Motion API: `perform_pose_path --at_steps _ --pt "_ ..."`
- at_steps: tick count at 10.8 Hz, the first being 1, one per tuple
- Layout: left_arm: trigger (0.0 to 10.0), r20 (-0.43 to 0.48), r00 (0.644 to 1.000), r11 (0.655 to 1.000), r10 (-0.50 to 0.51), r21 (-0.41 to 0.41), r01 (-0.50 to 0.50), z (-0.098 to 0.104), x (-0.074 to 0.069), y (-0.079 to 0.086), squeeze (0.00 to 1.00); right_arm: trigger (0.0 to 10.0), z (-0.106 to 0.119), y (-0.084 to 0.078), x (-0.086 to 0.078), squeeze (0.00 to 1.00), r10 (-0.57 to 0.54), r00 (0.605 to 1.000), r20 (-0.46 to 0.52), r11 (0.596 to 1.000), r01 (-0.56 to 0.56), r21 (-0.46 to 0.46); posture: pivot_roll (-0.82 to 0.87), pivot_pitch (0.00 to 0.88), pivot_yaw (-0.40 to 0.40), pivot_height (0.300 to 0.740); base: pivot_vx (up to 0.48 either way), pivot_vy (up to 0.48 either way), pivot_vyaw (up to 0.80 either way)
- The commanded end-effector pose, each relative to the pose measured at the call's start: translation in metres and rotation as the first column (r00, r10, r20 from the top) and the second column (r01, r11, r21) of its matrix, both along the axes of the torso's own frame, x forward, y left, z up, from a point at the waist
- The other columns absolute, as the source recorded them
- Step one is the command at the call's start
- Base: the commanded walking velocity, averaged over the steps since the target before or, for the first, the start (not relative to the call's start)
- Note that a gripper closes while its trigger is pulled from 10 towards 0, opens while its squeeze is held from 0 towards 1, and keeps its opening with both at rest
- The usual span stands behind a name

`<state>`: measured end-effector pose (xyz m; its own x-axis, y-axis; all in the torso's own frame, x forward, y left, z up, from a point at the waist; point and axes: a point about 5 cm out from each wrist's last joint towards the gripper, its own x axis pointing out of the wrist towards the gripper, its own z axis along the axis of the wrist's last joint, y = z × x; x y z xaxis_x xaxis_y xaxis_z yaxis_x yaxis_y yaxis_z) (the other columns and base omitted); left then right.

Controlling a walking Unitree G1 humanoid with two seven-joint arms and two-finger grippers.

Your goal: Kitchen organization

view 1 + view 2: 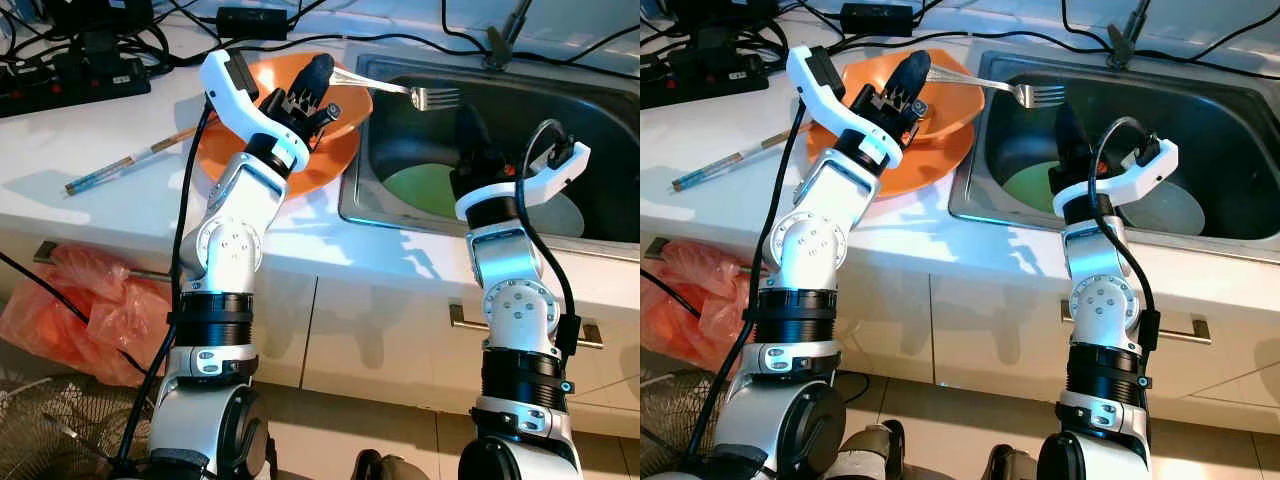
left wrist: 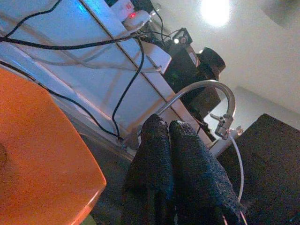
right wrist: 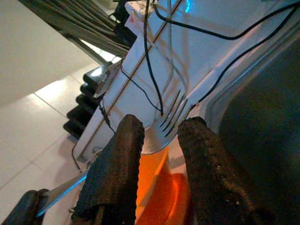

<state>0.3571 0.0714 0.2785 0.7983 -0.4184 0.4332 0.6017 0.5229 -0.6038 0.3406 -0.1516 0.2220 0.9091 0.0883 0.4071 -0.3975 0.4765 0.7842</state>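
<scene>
My left gripper (image 1: pixel 320 72) is raised over the orange plate (image 1: pixel 335 150) on the counter and is shut on the handle of a silver fork (image 1: pixel 400 90). The fork reaches out level over the sink (image 1: pixel 600 100), tines to the right. My right gripper (image 1: pixel 468 145) is held above the sink just below the tines, fingers pointing up and open. In the right wrist view the fork tines (image 3: pixel 171 112) show beyond the gap between the two fingers (image 3: pixel 117 154), not touching them. A green plate (image 1: pixel 415 190) lies on the sink floor.
A pale plate (image 1: pixel 575 215) lies in the sink to the right of my right arm. The faucet (image 1: pixel 500 40) stands behind the sink. A long thin stick (image 1: pixel 130 160) lies on the counter at left, near a power strip (image 1: pixel 70 85) and cables. An orange bag (image 1: pixel 80 300) hangs below.
</scene>
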Motion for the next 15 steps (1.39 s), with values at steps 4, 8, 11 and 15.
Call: perform_pose_path --at_steps 4,8,11,15 --pt "10.0 0.004 0.992 0.991 -0.127 -0.028 0.127 0.0 -0.012 -0.03 0.0 10.0 0.003 0.001 -0.007 0.0 0.038 0.999 0.028 0.999 -0.039 0.02 0.17 0.141 -0.024 0.74 0.0 0.0 0.0" --pt "10.0 0.014 0.989 0.988 -0.151 -0.018 0.151 0.001 -0.016 -0.031 0.0 10.0 0.001 0.0 -0.005 0.0 0.027 1.0 0.009 0.999 -0.027 0.02 0.18 0.138 -0.026 0.74 0.0 0.0 0.0" --pt "10.0 0.022 0.988 0.988 -0.155 -0.009 0.155 0.003 -0.018 -0.029 0.0 10.0 -0.004 -0.008 -0.001 0.0 -0.023 0.999 -0.024 0.999 0.023 0.027 0.18 0.136 -0.026 0.74 0.0 0.0 0.0" --pt "10.0 0.008 0.988 0.988 -0.153 0.007 0.153 -0.001 -0.021 -0.027 0.0 10.0 -0.006 -0.013 0.002 0.0 -0.065 0.997 -0.039 0.997 0.066 0.039 0.19 0.135 -0.025 0.74 0.0 0.0 0.0"
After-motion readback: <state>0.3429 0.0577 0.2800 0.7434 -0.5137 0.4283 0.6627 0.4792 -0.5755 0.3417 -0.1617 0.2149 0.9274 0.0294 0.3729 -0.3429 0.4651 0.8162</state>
